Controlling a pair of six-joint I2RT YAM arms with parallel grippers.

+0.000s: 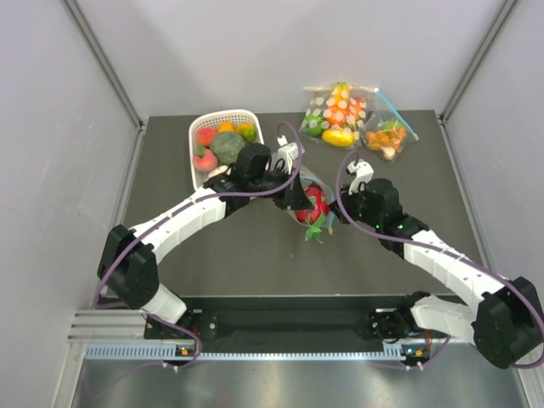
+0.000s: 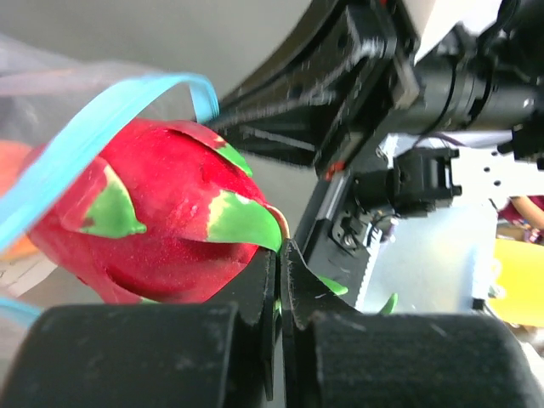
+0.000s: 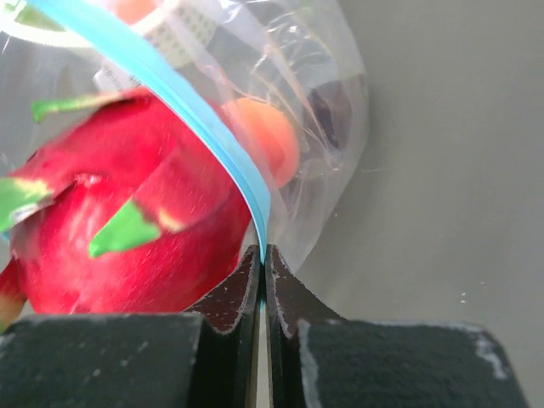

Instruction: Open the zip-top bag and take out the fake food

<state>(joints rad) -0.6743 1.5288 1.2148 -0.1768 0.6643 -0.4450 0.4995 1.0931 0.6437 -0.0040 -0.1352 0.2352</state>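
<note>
Top view: the large crinkly clear plastic zip-top bag (image 1: 316, 180) lies at the centre of the dark grey table (image 1: 255, 255), both arms meeting over it. A white slatted basket (image 1: 194, 127) of vegetables stands at 10 o'clock from it, and a clear polka-dot bag (image 1: 336, 109) at 1 o'clock.

Right wrist view: the right gripper (image 3: 262, 259) is fully closed, nipping the bag's teal-blue zip strip (image 3: 195, 110).

Left wrist view: the left gripper (image 2: 279, 276) is likewise pressed shut against the pink-red, green-scaled plastic dragon fruit (image 2: 161, 212). Whether it pinches bag film or a scale tip cannot be told.

Progress: the strip loops around the dragon fruit, so the mouth appears parted and the opening step largely done. Removal remains: the dragon fruit sits in the mouth, and an orange-pink toy peach (image 3: 272, 140) lies deeper, at 2 o'clock from it in the right wrist view, behind plastic.
</note>
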